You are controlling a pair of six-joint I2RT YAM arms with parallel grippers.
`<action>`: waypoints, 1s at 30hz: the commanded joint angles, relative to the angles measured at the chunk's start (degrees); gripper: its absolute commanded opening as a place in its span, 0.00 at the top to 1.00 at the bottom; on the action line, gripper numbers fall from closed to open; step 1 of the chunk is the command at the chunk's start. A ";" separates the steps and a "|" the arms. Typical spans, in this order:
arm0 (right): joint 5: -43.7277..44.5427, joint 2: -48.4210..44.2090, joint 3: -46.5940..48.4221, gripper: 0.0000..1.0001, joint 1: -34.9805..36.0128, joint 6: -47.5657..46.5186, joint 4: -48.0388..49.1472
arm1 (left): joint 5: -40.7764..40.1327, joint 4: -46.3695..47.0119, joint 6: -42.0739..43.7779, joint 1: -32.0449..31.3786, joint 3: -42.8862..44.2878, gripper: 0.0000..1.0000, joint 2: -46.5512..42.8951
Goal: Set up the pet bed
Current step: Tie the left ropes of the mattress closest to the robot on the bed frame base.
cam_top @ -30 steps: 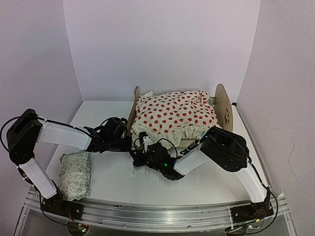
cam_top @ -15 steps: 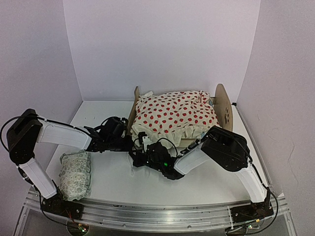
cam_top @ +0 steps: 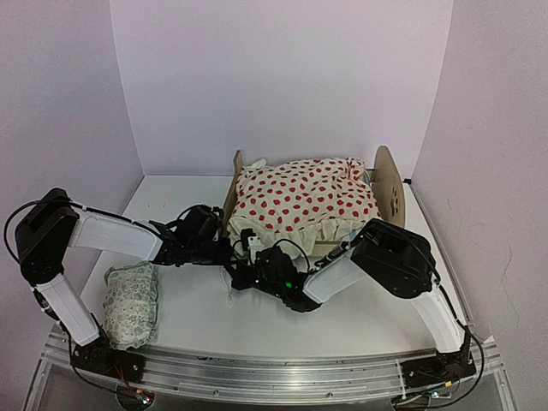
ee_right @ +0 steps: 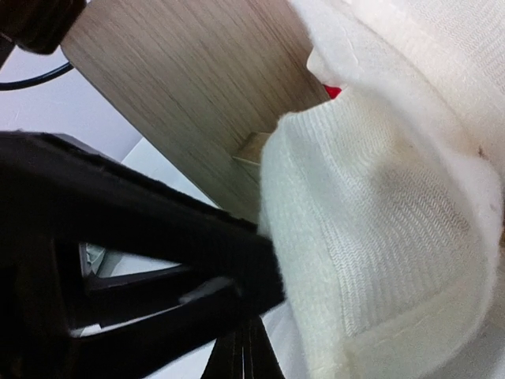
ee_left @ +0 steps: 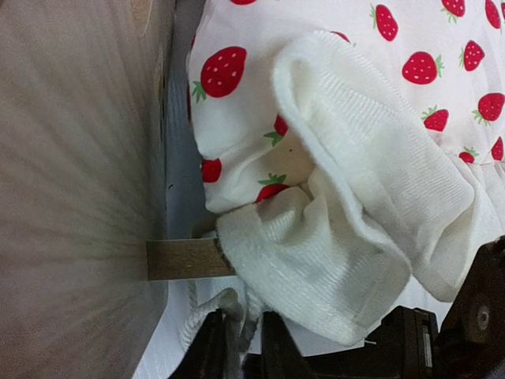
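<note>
Top external: left pincer [cam_top: 228,250] nearer blanket [cam_top: 304,201], apparently.

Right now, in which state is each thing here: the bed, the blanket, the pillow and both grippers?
pet bed, upright, headboard at right, covered by the strawberry-print blanket.
strawberry-print blanket, spread over the bed, ruffle hanging over its near side.
pillow, lying on the table at near left, off the bed.
left gripper, at the blanket's near-left corner, white fabric between its jaws, grip unclear.
right gripper, shut, beside the ruffle.
</note>
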 commanded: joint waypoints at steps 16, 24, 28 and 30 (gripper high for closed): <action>-2.85 -4.63 -0.60 0.84 -0.24 -1.26 0.76 | 3.31 4.68 3.08 3.01 -0.72 1.00 -0.84; -5.83 -7.95 -5.94 0.60 -1.74 -0.30 0.95 | 12.70 10.76 4.56 7.59 -5.66 1.00 -4.09; -6.36 -9.71 -8.58 0.57 -2.70 -0.34 0.92 | 15.12 11.57 5.87 8.62 -5.70 1.00 -3.57; -5.94 -9.81 -8.80 0.58 -3.00 -0.36 1.03 | 16.26 12.41 6.16 8.85 -5.82 1.00 -3.57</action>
